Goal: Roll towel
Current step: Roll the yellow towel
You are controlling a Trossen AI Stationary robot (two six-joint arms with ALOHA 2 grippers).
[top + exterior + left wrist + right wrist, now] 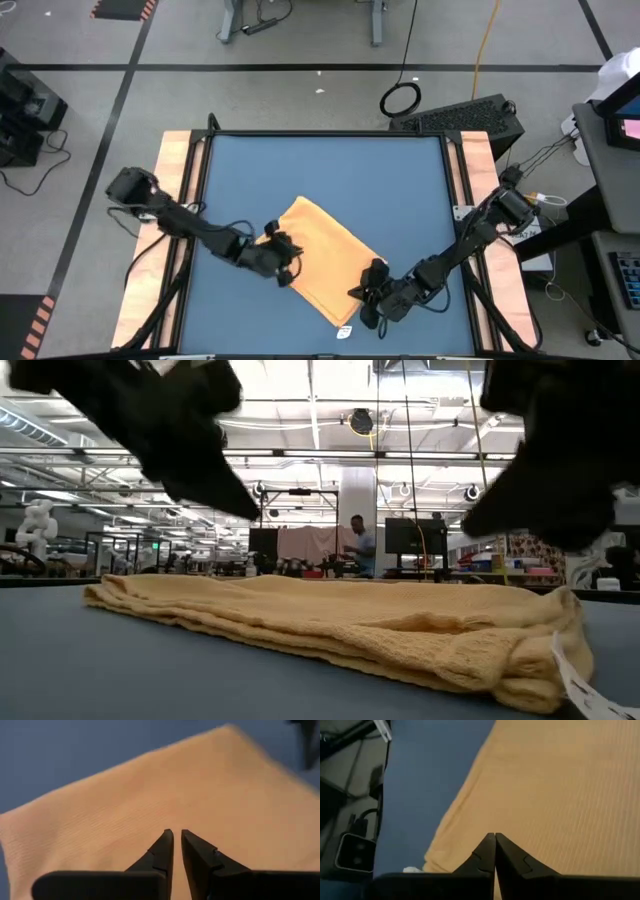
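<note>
While over towel [322,258], both claws low.

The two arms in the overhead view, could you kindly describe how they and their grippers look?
Both arms are dark, slender and jointed, with black cables trailing beside them. The left gripper and the right gripper each end in two matte black fingers that taper to points, with small stepped notches along their inner edges.

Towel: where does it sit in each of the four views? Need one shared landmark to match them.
High view: the towel lies diagonally at lower centre of the blue table, between both grippers.
Low view: it spans the middle, folded end at right.
Left wrist view: it fills most of the picture beyond the left gripper.
Right wrist view: it fills the right side, by the right gripper.
Landmark: the blue table.
</note>
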